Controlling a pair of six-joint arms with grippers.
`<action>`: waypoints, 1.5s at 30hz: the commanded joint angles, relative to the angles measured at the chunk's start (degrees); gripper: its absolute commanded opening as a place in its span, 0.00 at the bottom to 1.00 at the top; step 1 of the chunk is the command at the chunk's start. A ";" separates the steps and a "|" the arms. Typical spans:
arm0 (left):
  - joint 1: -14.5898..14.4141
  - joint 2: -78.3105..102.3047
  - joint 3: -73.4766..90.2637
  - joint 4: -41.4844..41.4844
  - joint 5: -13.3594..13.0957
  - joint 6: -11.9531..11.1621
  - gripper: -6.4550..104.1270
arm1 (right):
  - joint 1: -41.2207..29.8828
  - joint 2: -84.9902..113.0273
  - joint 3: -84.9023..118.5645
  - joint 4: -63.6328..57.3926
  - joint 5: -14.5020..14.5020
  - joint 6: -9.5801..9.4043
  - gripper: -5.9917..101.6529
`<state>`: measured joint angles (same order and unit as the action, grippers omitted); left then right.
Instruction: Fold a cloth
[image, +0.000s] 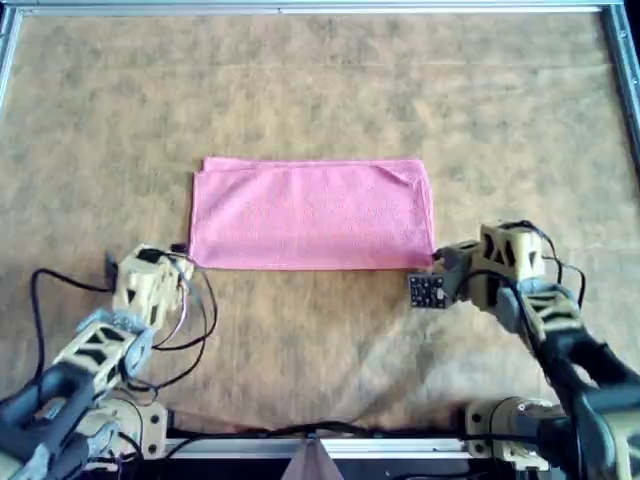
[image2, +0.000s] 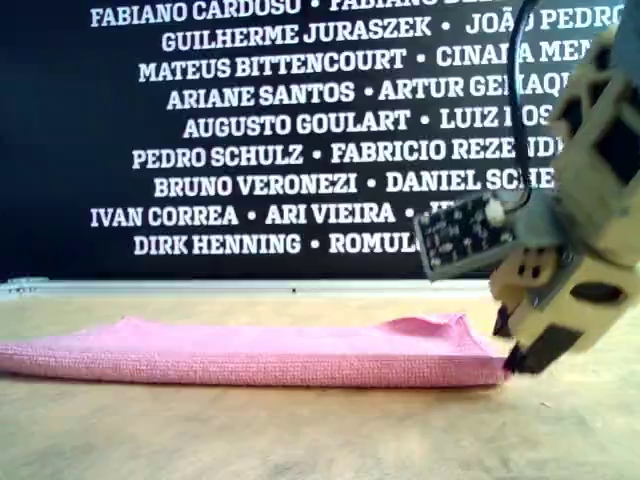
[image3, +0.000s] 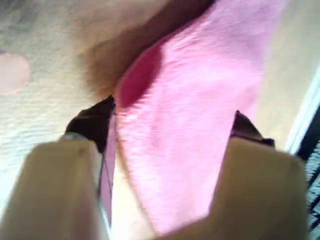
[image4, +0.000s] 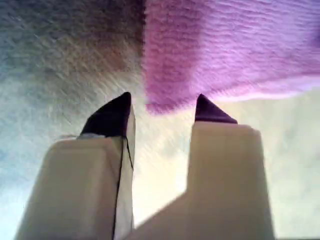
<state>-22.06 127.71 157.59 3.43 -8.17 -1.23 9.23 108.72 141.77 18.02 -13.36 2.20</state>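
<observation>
The pink cloth (image: 310, 215) lies flat on the table as a folded rectangle, with a small wrinkle at its far right corner in the overhead view. It also shows in the exterior view (image2: 250, 352). My first gripper (image: 437, 262) is open at the cloth's near right corner in the overhead view. In the first wrist view its jaws (image3: 172, 120) straddle the cloth (image3: 200, 100). It is low at the cloth's end in the exterior view (image2: 508, 342). My second gripper (image: 183, 250) is open at the near left corner, with its tips (image4: 162, 107) just short of the cloth (image4: 235, 45).
A brown mat (image: 320, 90) covers the table inside a metal rail (image: 300, 8). Loose cables (image: 195, 330) hang by the second arm. A small circuit board (image: 427, 290) sticks out from the first arm's wrist. A black banner (image2: 250, 120) with names stands behind the table.
</observation>
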 joint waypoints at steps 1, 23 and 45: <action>0.09 9.32 1.32 0.00 -4.13 0.26 0.80 | -0.35 15.38 3.43 -1.76 0.26 -0.35 0.52; -0.88 43.86 15.03 0.35 -12.13 -0.62 0.79 | -11.25 70.58 32.34 -2.72 -0.44 -0.35 0.52; 9.40 49.22 15.03 18.72 -9.93 -0.62 0.79 | -10.11 65.74 32.26 -2.90 0.26 0.44 0.53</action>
<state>-13.97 175.87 173.50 17.75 -19.25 -1.49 -1.23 175.87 173.41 18.02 -13.36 2.46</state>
